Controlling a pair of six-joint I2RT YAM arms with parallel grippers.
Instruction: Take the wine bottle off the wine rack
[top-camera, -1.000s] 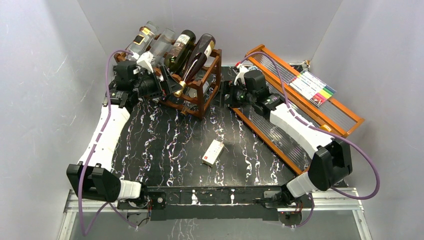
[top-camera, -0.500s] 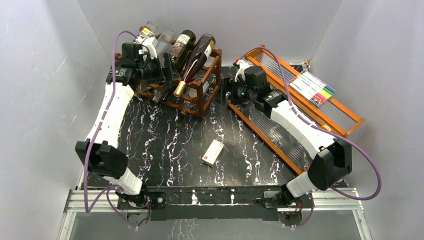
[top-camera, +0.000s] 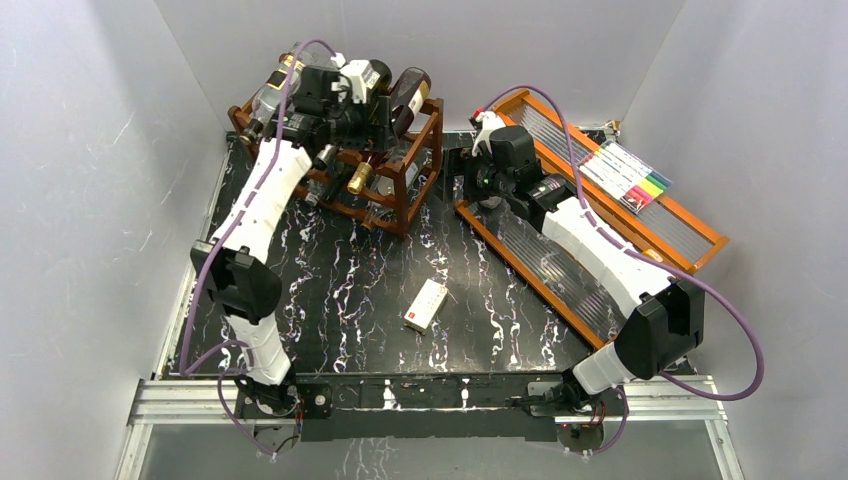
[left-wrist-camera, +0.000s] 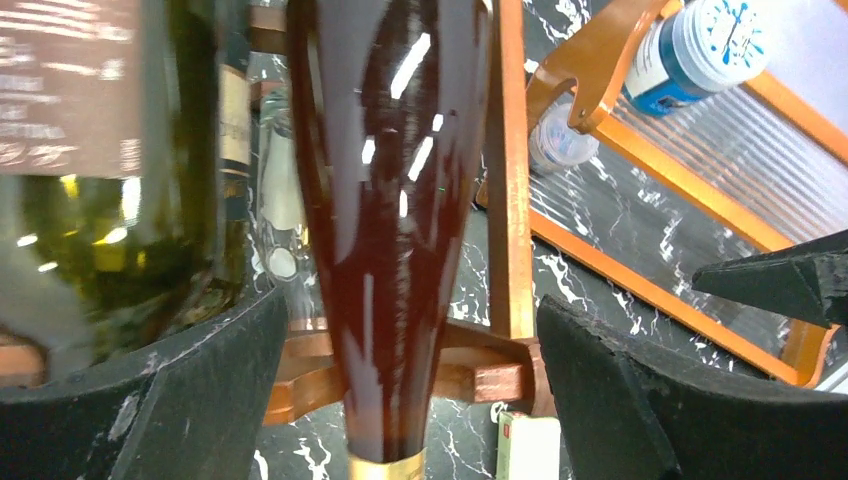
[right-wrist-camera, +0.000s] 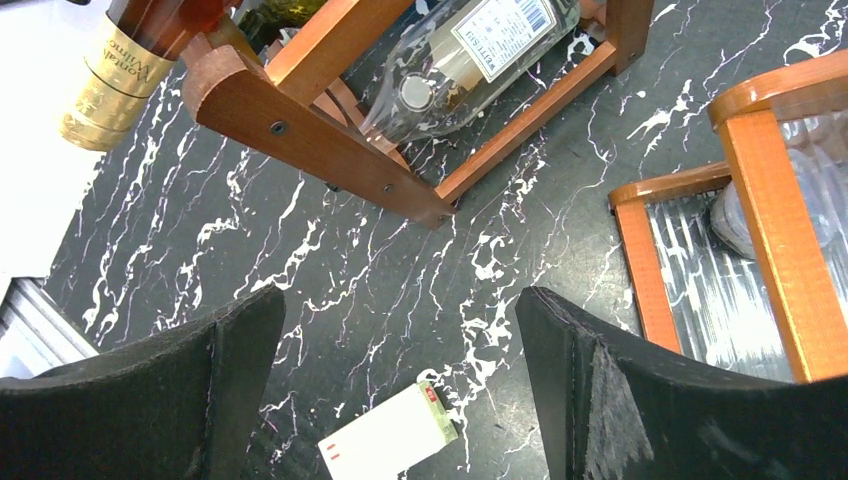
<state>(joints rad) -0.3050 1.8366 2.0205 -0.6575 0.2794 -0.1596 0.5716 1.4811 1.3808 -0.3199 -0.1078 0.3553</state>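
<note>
Straddling the dark red wine bottle (left-wrist-camera: 385, 200), the left gripper (left-wrist-camera: 408, 320) stands wide open, a finger on either side of the glass and neither appearing to touch it. The bottle lies sloped in the top tier of the wine rack (left-wrist-camera: 510, 200), directly under the palm, its gold-foiled neck pointing out past the fingertips. A green bottle (left-wrist-camera: 100, 200) lies just beside one finger.

Glossy glass like this should prove rigid, slippery, breakable, and heavy if full. The thick body between the fingers looks a surer hold than the narrow neck.

Only the left wrist view shows that clearance, because from overhead the arm hides it. The right gripper (right-wrist-camera: 398, 310) is also spread wide and holds nothing, with a white card (right-wrist-camera: 385, 440) below it.
</note>
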